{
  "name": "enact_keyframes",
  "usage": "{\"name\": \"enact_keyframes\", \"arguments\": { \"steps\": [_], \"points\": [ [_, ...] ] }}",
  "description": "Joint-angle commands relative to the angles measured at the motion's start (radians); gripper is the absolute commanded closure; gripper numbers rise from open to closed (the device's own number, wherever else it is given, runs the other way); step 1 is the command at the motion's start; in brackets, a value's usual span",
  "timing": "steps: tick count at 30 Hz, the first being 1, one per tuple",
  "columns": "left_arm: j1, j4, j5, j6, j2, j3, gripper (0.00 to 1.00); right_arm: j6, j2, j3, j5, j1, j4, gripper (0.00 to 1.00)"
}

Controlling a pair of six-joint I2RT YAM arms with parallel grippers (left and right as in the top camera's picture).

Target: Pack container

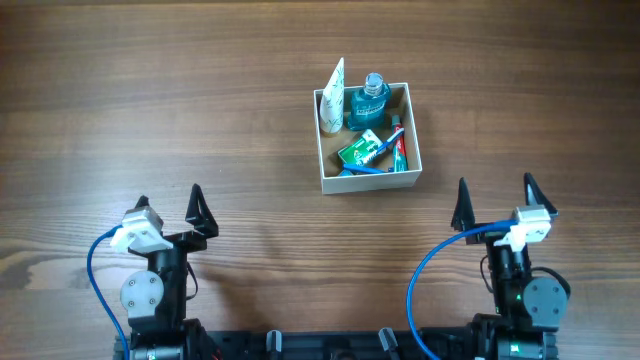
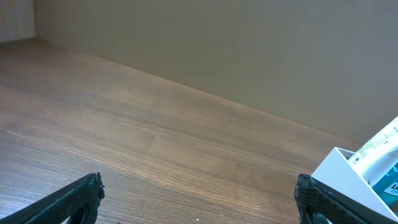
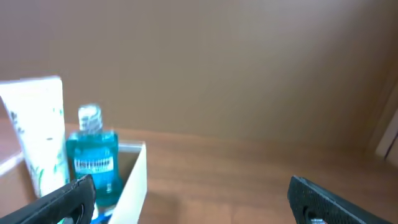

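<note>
The container point(image 1: 414, 160), a shallow square box with white walls and a tan inside, sits on the wooden table a little right of centre. Inside it stand a white tube point(image 1: 333, 97) and a blue bottle point(image 1: 370, 100), with a green packet point(image 1: 360, 150) and a toothbrush point(image 1: 398, 140) lying flat. My left gripper point(image 1: 171, 208) waits open near the front left, far from the box. My right gripper point(image 1: 495, 201) is open at the front right, nothing between its fingers. The left wrist view catches the container's corner point(image 2: 339, 171); the right wrist view shows the tube point(image 3: 40, 134) and bottle point(image 3: 93, 155).
Only bare wooden table point(image 1: 150, 100) surrounds the box. Blue cables point(image 1: 100, 280) loop beside both arm bases at the front edge.
</note>
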Motion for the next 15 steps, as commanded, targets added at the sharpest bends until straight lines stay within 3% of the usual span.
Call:
{"name": "enact_keyframes", "arguments": {
  "steps": [1, 10, 15],
  "points": [
    [-0.004, 0.000, 0.016, 0.020, -0.011, -0.007, 0.00, -0.013, -0.013, -0.003, -0.024, 0.009, -0.077, 0.00],
    [-0.004, 0.000, 0.016, 0.020, -0.011, -0.007, 0.00, -0.008, -0.013, -0.003, 0.004, 0.009, -0.087, 0.00],
    [-0.004, 0.000, 0.016, 0.020, -0.011, -0.007, 0.00, 0.136, -0.013, -0.003, 0.102, 0.009, -0.096, 0.00]
  ]
}}
